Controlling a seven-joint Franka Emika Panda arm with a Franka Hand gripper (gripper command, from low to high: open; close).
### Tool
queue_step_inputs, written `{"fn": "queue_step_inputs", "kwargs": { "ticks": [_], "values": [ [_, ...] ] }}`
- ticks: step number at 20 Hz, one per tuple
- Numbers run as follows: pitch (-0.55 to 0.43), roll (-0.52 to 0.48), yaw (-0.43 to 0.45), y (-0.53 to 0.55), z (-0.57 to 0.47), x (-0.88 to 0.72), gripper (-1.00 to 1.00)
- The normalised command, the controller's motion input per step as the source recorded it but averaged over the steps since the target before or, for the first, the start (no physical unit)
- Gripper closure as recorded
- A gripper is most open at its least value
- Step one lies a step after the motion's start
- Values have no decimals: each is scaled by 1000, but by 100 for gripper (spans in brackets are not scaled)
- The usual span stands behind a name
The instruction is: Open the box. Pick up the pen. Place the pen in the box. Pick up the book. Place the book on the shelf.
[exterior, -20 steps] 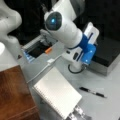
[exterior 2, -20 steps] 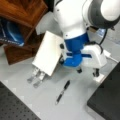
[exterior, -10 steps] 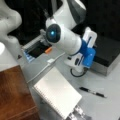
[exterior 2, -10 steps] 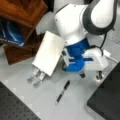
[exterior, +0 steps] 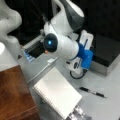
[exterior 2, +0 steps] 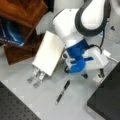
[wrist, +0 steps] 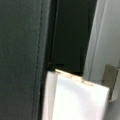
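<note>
The box [exterior: 107,51] lies at the right in a front view, its black lid down flat; its corner [exterior 2: 107,100] also shows at the bottom right. My gripper [exterior 2: 100,75] hangs at the box's front edge, beside the small white tag [wrist: 75,97] that fills the bottom of the wrist view. The blue wrist mount [exterior: 86,58] hides the fingertips there. The thin black pen [exterior: 92,92] [exterior 2: 62,91] lies loose on the grey table. The white book [exterior: 57,95] [exterior 2: 48,52] leans on a metal stand near the reddish-brown shelf [exterior: 15,95] [exterior 2: 22,12].
A black tray [exterior: 37,50] with an orange piece stands behind the arm at a front view's left. A black cable loop [exterior: 75,75] hangs under the wrist. A dark perforated plate [exterior 2: 15,107] borders the grey table at the bottom left.
The wrist has come down toward the box's front edge. Book, pen and box lid have not moved.
</note>
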Motion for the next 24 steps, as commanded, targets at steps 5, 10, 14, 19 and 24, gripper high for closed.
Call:
{"fn": "queue_step_inputs", "kwargs": {
  "ticks": [5,10,14,19,24],
  "values": [
    [12,267,-95,-118,-178,-159,-100],
    [-35,209,-106,1,-110,-112,-100],
    [-81,270,-98,83,-124,-63,-100],
    [-101,307,-24,48,-161,-45,-100],
    [-87,264,-1,-15,-174,1,-100]
  ]
}}
